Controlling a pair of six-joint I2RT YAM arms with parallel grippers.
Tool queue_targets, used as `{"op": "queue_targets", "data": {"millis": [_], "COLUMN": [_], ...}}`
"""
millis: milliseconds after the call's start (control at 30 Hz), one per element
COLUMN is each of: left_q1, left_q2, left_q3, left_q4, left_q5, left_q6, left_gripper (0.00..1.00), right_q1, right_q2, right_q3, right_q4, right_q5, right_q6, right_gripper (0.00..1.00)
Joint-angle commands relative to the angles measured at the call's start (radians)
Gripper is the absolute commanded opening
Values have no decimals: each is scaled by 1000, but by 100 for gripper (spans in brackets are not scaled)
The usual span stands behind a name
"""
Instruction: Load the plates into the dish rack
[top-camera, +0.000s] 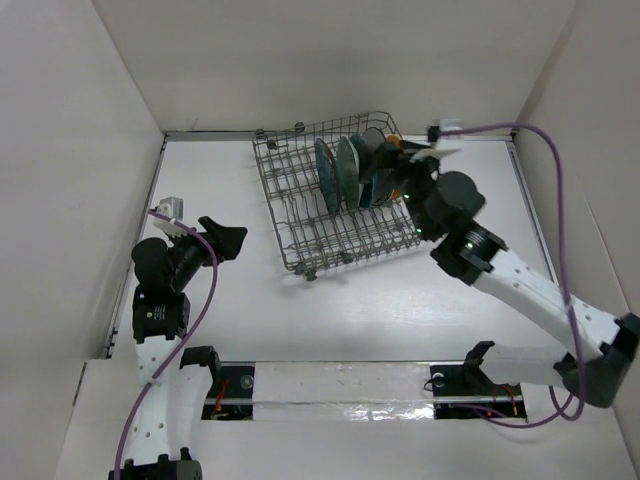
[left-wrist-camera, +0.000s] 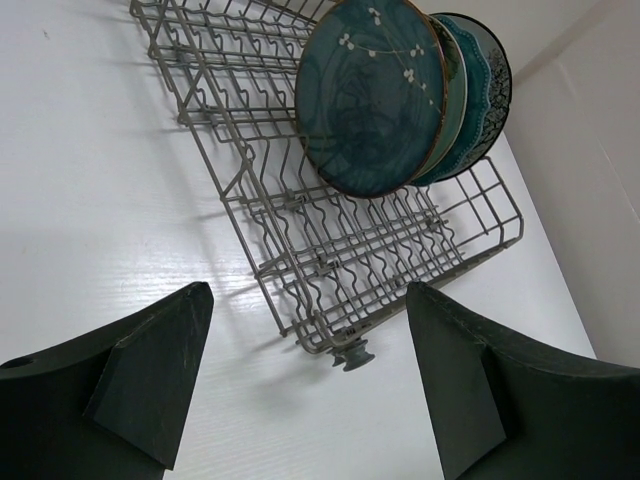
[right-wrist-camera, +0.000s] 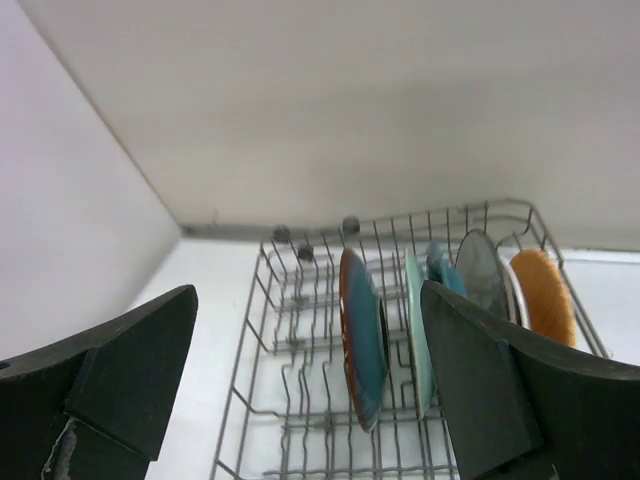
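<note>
Top view first: the dish rack (top-camera: 290, 190) sat a bit skewed toward the far side of the table (top-camera: 350, 310), with the plates (top-camera: 347, 168) standing on edge in its right half. The right gripper (top-camera: 405, 165) hung over that right end. The left gripper (top-camera: 228, 238) was parked well off to the rack's left, touching nothing.

Left wrist view: the left gripper (left-wrist-camera: 308, 300) had its jaws wide apart with nothing between them. Ahead in the dish rack (left-wrist-camera: 330, 250) stood the dark teal plate (left-wrist-camera: 370, 95), with the mint plate (left-wrist-camera: 455, 100) right behind it, then the scalloped teal plate (left-wrist-camera: 490, 90).

Right wrist view: the right gripper (right-wrist-camera: 308, 300) was spread wide too, holding nothing and touching nothing. Below it the dish rack (right-wrist-camera: 290, 330) held the dark teal plate (right-wrist-camera: 362, 335), the mint plate (right-wrist-camera: 418, 330), the scalloped teal plate (right-wrist-camera: 445, 275), a greyish plate (right-wrist-camera: 485, 275) and the orange plate (right-wrist-camera: 543, 295), all upright. I counted five and couldn't tell if a sixth hid behind them.

Every plate I could see was racked, so my guess is the loading was at or near its end. The next move would need the right arm to lift straight up without clipping the rims.
</note>
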Motion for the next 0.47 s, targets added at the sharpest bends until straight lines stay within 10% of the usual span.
{"op": "queue_targets", "data": {"millis": [0,433], "left_q1": [5,5], "left_q2": [-12,-22], "left_q3": [53,50], "left_q4": [69,114], "left_q5": [31,12], "left_q6": [-10,-24], "left_gripper": [76,73], "right_q1": [-4,-96], "right_q2": [-181,-417], "right_q3": [-132,-287], "right_q4": [217,208], "right_q5": [46,40], "right_q6": [22,118], "right_gripper": [97,96]}}
